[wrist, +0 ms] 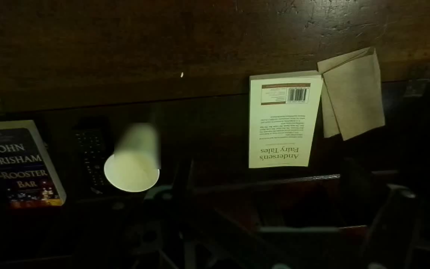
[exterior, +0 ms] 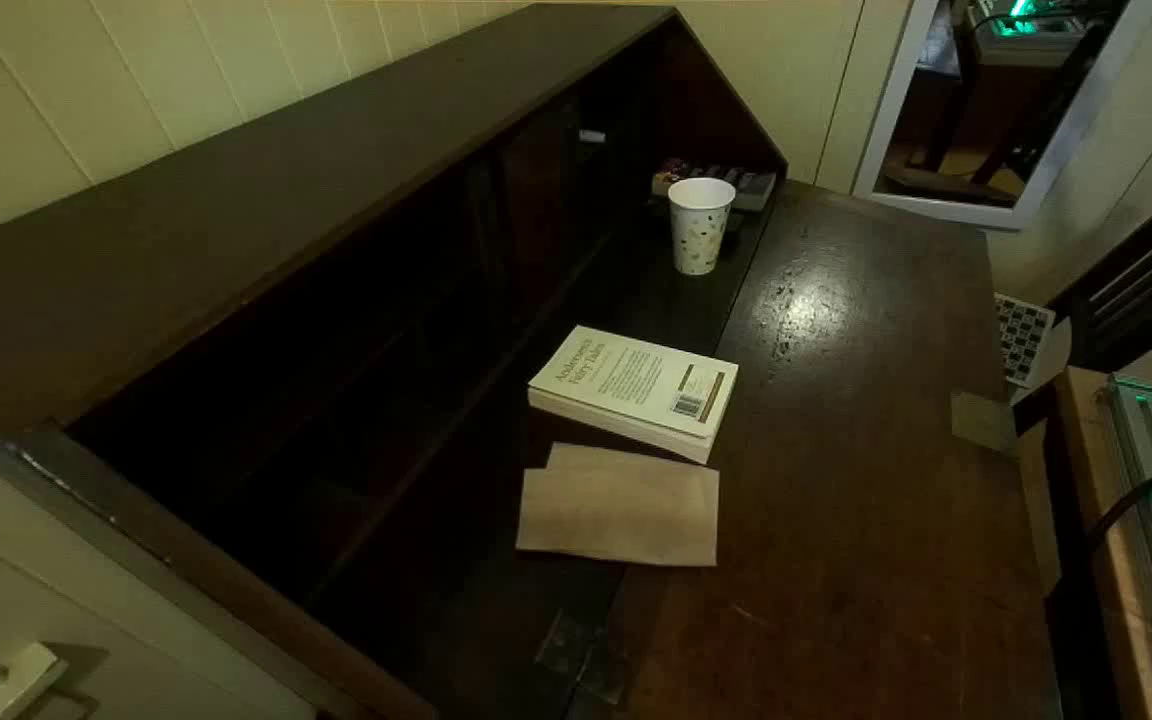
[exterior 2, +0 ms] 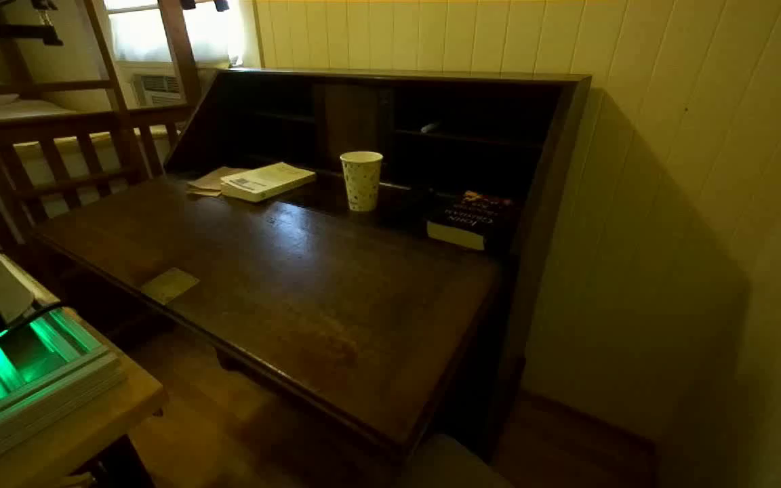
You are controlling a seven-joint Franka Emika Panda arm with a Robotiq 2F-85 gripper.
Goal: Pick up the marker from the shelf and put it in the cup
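The slim, pale, stick-like marker (exterior 2: 430, 127) seemed light, stiff and slippery, best pinched mid-barrel; the dark two-fingered hand (wrist: 286, 191) gaped empty

Brown papers (exterior: 626, 515) lie just beside a white book (exterior: 636, 390).

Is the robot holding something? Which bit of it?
Nothing that I can see. The jaws stand wide apart in the dark wrist view, and the cup stands ungripped.

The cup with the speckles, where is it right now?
In an exterior view, the cup stands upright on the desktop, between the white book on its left and the John Grisham book on its right.
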